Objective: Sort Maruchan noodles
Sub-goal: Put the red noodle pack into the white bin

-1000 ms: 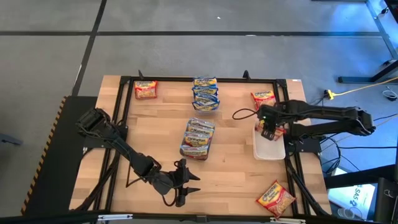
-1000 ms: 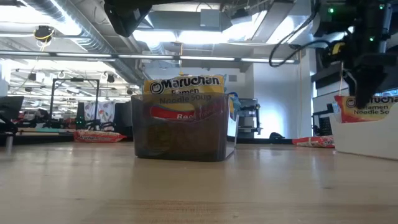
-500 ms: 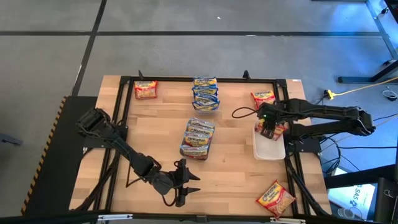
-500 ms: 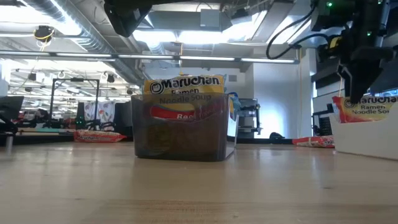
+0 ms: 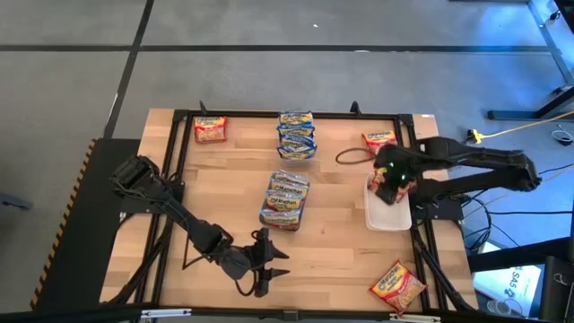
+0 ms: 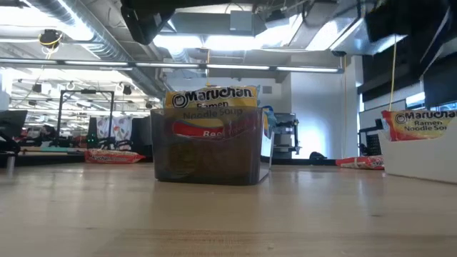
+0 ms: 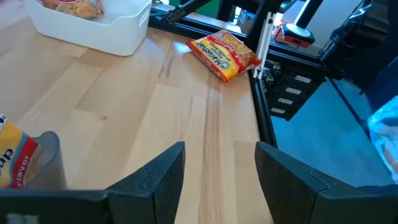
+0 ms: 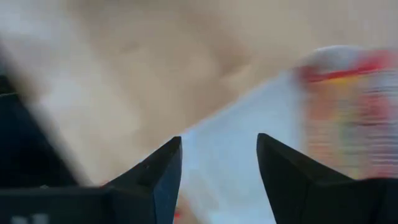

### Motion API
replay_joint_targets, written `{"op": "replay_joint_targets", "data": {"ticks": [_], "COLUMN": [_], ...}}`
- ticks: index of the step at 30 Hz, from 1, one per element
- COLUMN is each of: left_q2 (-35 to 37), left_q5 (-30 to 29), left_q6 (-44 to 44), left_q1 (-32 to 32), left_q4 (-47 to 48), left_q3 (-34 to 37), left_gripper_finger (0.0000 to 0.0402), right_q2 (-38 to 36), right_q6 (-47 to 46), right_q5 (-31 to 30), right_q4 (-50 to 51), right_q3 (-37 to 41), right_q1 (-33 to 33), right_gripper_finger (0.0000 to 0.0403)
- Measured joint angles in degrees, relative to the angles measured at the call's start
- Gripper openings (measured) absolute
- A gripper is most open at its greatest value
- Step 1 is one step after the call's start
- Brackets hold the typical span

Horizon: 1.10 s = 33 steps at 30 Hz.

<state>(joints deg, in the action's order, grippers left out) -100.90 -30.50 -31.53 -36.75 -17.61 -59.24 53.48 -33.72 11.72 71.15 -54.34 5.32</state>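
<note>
The right gripper (image 5: pixel 387 183), jaws apart and empty, has lifted off the packet (image 6: pixel 421 123) now left in the white tub (image 5: pixel 387 215) below.

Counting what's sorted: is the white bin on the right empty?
No. The white bin holds one upright Maruchan packet, its label showing above the rim.

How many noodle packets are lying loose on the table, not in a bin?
3: one packet at the far left corner, one far right beside the right arm, one near right. Binned ones overlap, uncounted.
</note>
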Motion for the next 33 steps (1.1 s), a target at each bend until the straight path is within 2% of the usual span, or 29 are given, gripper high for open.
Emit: {"op": "replay_joint_targets", "data": {"ticks": [2, 7, 11, 16, 21, 26, 33], "left_q2": [0.00, 0.00, 0.00, -0.02, -0.02, -0.02, -0.02], "left_q5": [0.02, 0.04, 0.09, 0.02, -0.15, -0.13, -0.09], "left_q6": [-1.07, -1.44, -1.44, -1.50, -1.51, -1.54, -2.70], "left_q1": [-0.02, -0.26, -0.72, -0.96, -1.51, -1.60, -1.60], "left_q4": [0.00, -0.23, -0.52, -0.58, -1.16, -1.97, -3.02], "left_q3": [0.00, 0.00, 0.00, 0.00, 0.00, 0.00, 0.00], "left_gripper_finger": [0.0189, 0.0189, 0.0189, 0.0189, 0.0189, 0.0189, 0.0189], "right_q2": [-0.20, 2.08, 7.50, 15.94, 23.90, 30.15, 35.79], "right_q6": [-5.81, -18.94, -28.08, -39.16, -47.67, -51.88, -50.50], "right_q5": [2.86, 0.24, -2.30, 0.29, 6.60, 10.75, 9.51], "right_q4": [-5.03, -18.28, -22.04, -22.22, -26.40, -31.43, -39.45], "right_q3": [0.47, 1.82, 1.96, 1.96, 1.99, 1.99, 1.99], "right_q1": [-6.06, -24.36, -37.37, -49.27, -57.89, -62.39, -63.47], "right_gripper_finger": [0.0182, 0.0182, 0.0182, 0.0166, 0.0107, 0.0055, 0.0025]}}
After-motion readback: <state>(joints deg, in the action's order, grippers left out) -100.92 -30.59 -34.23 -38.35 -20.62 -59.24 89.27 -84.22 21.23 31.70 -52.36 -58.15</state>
